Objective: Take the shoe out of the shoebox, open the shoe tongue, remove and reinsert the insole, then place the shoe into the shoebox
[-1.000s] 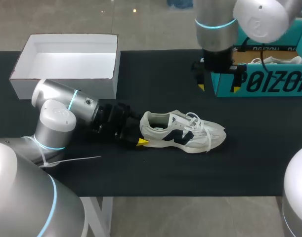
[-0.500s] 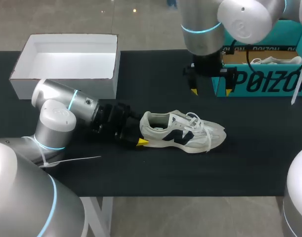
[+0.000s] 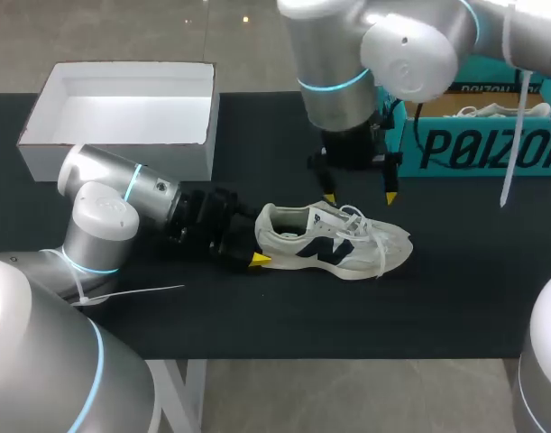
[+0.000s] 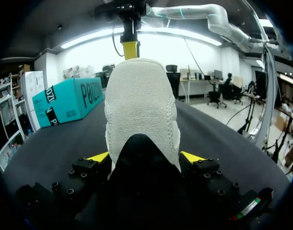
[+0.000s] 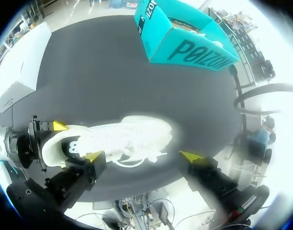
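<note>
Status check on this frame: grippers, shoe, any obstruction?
Left gripper shut on sneaker heel. Right gripper open, above the laces. Sneaker on table, outside teal shoebox. Nothing in the way.

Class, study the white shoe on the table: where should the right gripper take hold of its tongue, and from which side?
Best to grip the tongue by its free upper edge, coming down from above. The shoe stands on its sole, opening upward, its heel clamped by the left gripper; the open right gripper hovers over the laces.
</note>
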You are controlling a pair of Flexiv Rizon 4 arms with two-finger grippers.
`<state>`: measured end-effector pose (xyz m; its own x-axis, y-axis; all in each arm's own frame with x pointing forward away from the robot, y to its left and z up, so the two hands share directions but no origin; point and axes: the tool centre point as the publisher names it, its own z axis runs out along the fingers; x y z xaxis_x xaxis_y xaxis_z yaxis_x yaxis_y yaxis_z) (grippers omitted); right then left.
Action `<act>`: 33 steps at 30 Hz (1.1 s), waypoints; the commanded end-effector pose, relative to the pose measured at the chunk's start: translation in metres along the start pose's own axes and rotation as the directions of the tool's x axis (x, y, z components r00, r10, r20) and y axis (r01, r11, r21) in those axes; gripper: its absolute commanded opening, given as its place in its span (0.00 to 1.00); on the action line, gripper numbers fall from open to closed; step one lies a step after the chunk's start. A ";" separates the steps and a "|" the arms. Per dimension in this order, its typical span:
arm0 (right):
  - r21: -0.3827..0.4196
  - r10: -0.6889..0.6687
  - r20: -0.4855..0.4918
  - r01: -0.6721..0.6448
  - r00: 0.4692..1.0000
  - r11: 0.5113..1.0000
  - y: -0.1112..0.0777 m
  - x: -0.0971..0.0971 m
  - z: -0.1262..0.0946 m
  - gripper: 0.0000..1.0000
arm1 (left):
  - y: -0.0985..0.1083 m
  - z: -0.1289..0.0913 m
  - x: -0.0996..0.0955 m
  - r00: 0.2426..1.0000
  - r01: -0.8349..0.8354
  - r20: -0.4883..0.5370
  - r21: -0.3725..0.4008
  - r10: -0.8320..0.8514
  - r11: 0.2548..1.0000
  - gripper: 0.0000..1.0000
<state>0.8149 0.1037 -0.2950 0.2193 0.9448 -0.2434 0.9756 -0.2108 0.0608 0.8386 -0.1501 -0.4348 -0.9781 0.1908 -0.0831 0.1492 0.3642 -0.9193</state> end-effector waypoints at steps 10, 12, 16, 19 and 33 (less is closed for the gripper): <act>0.036 -0.006 -0.058 0.008 0.998 0.999 -0.015 0.063 0.009 1.00 | 0.002 0.003 0.000 1.000 0.000 0.002 0.000 0.000 1.000 0.00; 0.037 -0.028 -0.055 0.030 0.998 0.999 -0.015 0.071 0.012 1.00 | 0.002 0.003 0.000 1.000 0.000 0.002 0.000 0.000 1.000 0.00; 0.025 -0.042 -0.036 0.043 0.998 0.999 -0.014 0.080 0.019 1.00 | 0.002 0.003 0.000 1.000 0.000 0.002 0.000 0.000 1.000 0.00; -0.001 -0.043 -0.022 0.043 0.999 0.999 -0.012 0.082 0.024 1.00 | 0.002 0.003 0.000 1.000 0.000 0.002 0.000 0.000 1.000 0.00; -0.006 -0.037 0.005 0.037 0.999 0.999 -0.004 0.067 0.049 1.00 | 0.002 0.003 0.000 1.000 0.000 0.002 0.000 0.000 1.000 0.00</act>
<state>0.8266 0.1613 -0.3557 0.1822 0.9481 -0.2606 0.9832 -0.1726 0.0597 0.8386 -0.1501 -0.4348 -0.9781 0.1908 -0.0832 0.1492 0.3642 -0.9193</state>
